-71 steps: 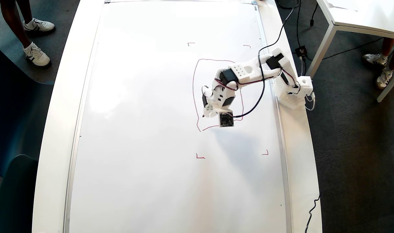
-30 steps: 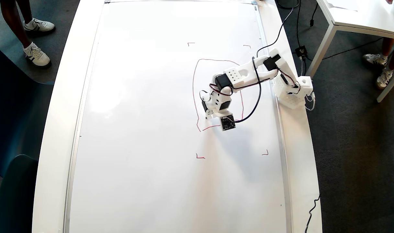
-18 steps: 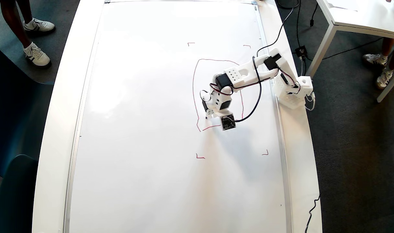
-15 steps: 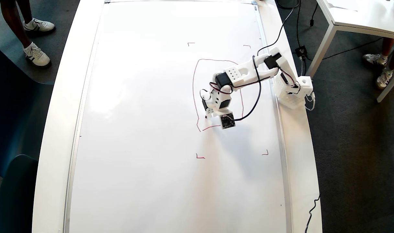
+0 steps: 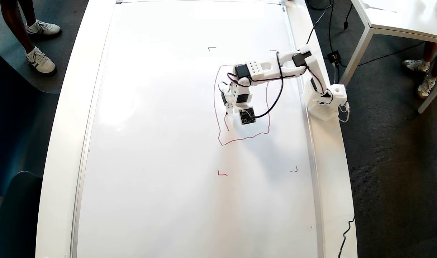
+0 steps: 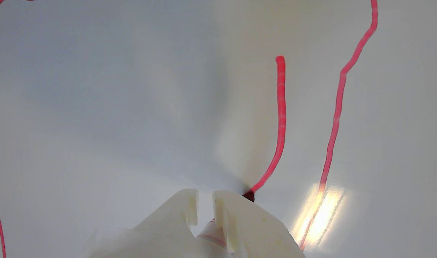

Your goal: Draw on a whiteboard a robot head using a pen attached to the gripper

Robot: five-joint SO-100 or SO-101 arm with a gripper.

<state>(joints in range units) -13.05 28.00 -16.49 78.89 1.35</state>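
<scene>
The whiteboard [image 5: 161, 150] fills the table in the overhead view and is the whole background in the wrist view [image 6: 96, 89]. On it the robot head [image 5: 240, 139] is a thin red rounded outline. Inside its left side runs one short red stroke [image 5: 226, 123], which the wrist view shows as a thick red line [image 6: 281, 118]. My gripper [image 5: 228, 110] hangs over the upper end of that stroke. The wrist view shows the gripper [image 6: 204, 200] shut on the pen [image 6: 212, 233]. The pen's dark red tip [image 6: 249, 196] touches the board at the stroke's end.
The arm's boxy base [image 5: 324, 102] stands on the table's right rim, with a black cable [image 5: 275, 102] looping over the drawing. Small red corner marks [image 5: 222, 173] frame the drawing area. A white side table [image 5: 401, 18] and people's legs [image 5: 35, 36] are beyond the table.
The gripper has moved up the overhead picture from the outline's lower left corner, leaving a short red stroke behind it. The outline's bottom line is now uncovered.
</scene>
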